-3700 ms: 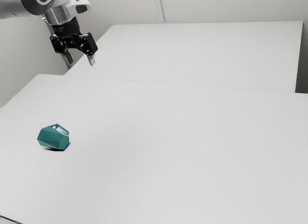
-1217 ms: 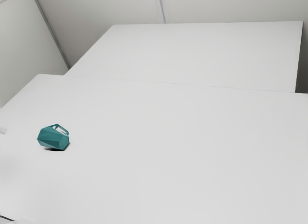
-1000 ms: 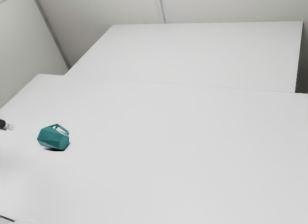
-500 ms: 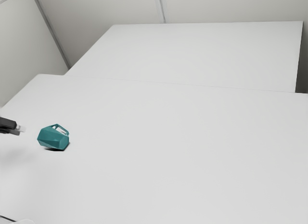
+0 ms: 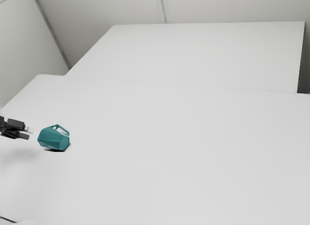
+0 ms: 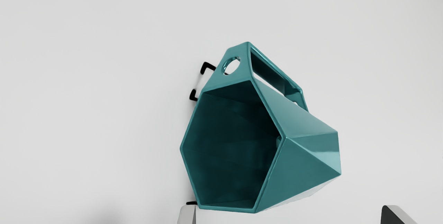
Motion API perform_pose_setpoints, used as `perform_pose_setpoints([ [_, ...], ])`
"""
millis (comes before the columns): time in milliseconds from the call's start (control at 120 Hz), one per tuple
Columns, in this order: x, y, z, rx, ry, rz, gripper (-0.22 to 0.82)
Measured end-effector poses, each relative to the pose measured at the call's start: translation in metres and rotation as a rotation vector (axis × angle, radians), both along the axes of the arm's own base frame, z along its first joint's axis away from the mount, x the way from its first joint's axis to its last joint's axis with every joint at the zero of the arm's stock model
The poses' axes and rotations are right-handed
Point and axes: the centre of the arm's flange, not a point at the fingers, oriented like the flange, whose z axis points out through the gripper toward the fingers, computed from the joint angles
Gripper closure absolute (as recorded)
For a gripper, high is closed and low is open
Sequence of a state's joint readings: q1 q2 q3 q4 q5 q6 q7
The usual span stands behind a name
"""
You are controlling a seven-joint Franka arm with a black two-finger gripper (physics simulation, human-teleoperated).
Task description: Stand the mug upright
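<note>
The gripper (image 5: 30,133) comes in low from the exterior view's left edge, its fingertips just short of the teal mug (image 5: 54,139). That mug lies on its side on the white table, its mouth turned toward the gripper and its handle raised. In the wrist view the faceted mug (image 6: 308,148) shows its dark hollow inside and its handle. My gripper (image 6: 289,214) is open there, with fingertips set wide apart at the bottom edge and nothing held between them.
The white table (image 5: 169,157) extends broadly toward the exterior view's right. Behind it is another white surface (image 5: 203,55), with pale walls beyond. A thin dark line (image 5: 7,219) crosses the lower left corner of the exterior view.
Over the last second my gripper has moved from the exterior view's left edge toward its right, closer to the mug. Earlier it was high above the table. The mug has stayed where it lay.
</note>
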State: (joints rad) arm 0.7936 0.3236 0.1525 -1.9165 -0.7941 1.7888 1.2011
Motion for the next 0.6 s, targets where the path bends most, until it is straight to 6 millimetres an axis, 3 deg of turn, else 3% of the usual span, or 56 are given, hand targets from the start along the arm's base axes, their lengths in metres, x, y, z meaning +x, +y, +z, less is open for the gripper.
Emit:
perform_pose_setpoints([
  [175,0.014,-0.006,0.004,-0.007,-0.007,-0.006,0.02],
  [600,0.037,-0.027,-0.020,-0.051,0.022,-0.029,0.02],
])
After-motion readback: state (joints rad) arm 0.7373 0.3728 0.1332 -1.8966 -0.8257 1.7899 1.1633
